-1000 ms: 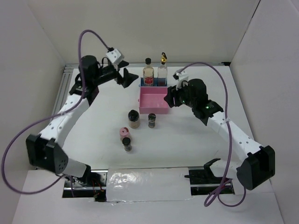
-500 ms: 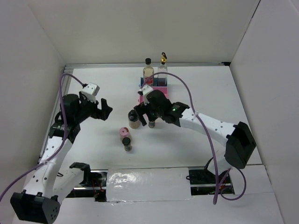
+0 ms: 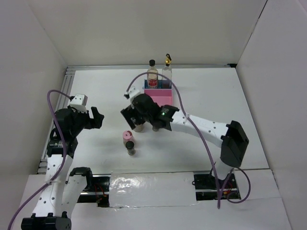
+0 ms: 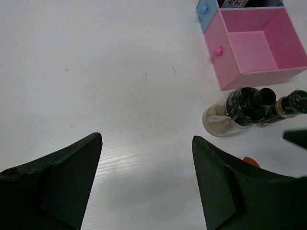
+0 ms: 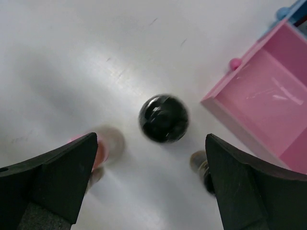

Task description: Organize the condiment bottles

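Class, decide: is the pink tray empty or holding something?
Empty: the pink tray shows only bare floor in the left wrist view.

Item count by kind
Two tall bottles (image 3: 152,76), four small jars (image 3: 130,149), one pink tray (image 3: 160,99), one blue tray (image 4: 207,18), two robot arms (image 3: 201,125)

Pink rectangular plastic tray (image 4: 249,48): smooth, sheen noted. Small black-lidded round jar (image 5: 163,118): lid glossy. White table surface (image 4: 120,72): matt, faintly scratched.
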Controlling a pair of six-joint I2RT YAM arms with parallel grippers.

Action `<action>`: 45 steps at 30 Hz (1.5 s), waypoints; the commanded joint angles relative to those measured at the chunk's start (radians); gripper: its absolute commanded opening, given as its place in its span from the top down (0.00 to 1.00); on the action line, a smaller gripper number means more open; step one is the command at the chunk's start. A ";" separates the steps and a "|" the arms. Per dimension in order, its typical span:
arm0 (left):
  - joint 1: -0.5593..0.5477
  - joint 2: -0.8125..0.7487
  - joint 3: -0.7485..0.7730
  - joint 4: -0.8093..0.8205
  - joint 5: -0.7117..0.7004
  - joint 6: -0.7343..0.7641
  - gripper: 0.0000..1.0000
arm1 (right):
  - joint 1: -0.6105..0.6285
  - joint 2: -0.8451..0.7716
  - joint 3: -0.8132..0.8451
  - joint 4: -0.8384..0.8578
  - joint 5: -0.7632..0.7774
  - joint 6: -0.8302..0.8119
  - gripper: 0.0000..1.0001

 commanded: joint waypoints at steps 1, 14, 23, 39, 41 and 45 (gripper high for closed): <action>0.012 -0.024 -0.007 0.033 0.012 -0.028 0.12 | -0.061 0.089 0.152 -0.062 0.028 0.032 0.00; 0.028 -0.059 -0.033 0.042 0.010 -0.039 0.13 | -0.091 0.361 0.372 -0.243 0.043 0.021 0.00; 0.032 -0.052 -0.033 0.050 0.020 -0.039 0.13 | -0.085 0.369 0.295 -0.234 0.010 0.075 0.04; 0.032 -0.038 -0.040 0.066 0.012 -0.022 0.13 | -0.054 0.332 0.405 -0.255 -0.015 0.016 0.84; 0.032 -0.035 -0.040 0.073 0.013 -0.022 0.13 | -0.054 0.315 0.467 -0.266 -0.006 0.008 0.87; 0.032 -0.024 -0.040 0.082 0.018 -0.017 0.13 | -0.101 0.290 0.560 -0.278 0.080 0.023 0.95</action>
